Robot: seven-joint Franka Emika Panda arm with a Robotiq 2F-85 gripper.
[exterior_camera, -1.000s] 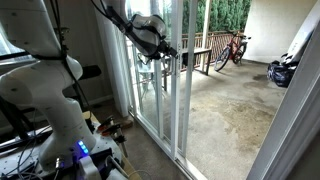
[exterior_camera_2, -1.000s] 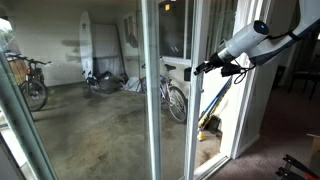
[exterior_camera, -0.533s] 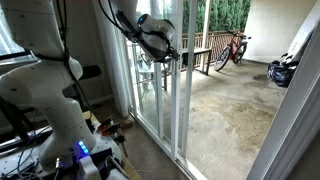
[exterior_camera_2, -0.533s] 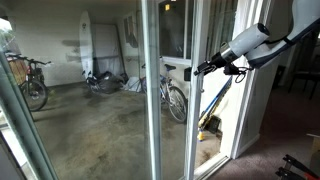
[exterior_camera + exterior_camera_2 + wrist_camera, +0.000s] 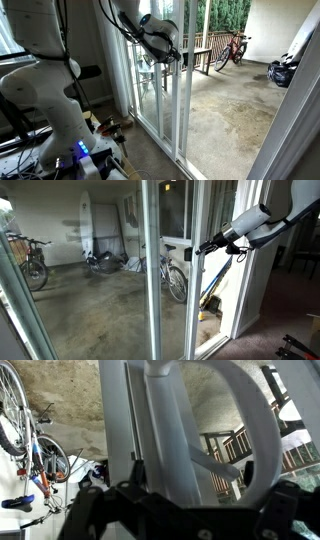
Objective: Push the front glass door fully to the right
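Observation:
The front glass door (image 5: 186, 100) is a tall white-framed sliding panel; it also shows in an exterior view (image 5: 194, 300). Its curved white loop handle (image 5: 256, 422) fills the wrist view, beside the door's upright edge (image 5: 165, 430). My gripper (image 5: 172, 57) is at handle height, right against the door's upright edge, as an exterior view (image 5: 204, 249) also shows. In the wrist view the dark fingers (image 5: 190, 510) stand wide apart, with the upright edge and the handle between them. Whether they touch the handle I cannot tell.
A second white-framed glass panel (image 5: 150, 270) stands beside the door. Outside on the patio are bicycles (image 5: 30, 265), (image 5: 234, 48), a surfboard (image 5: 87, 225) and a railing (image 5: 200, 55). The robot's white base (image 5: 61, 151) and cables (image 5: 110, 128) are indoors.
The gripper has stayed in nearly the same place since a second ago. The door itself has not visibly shifted.

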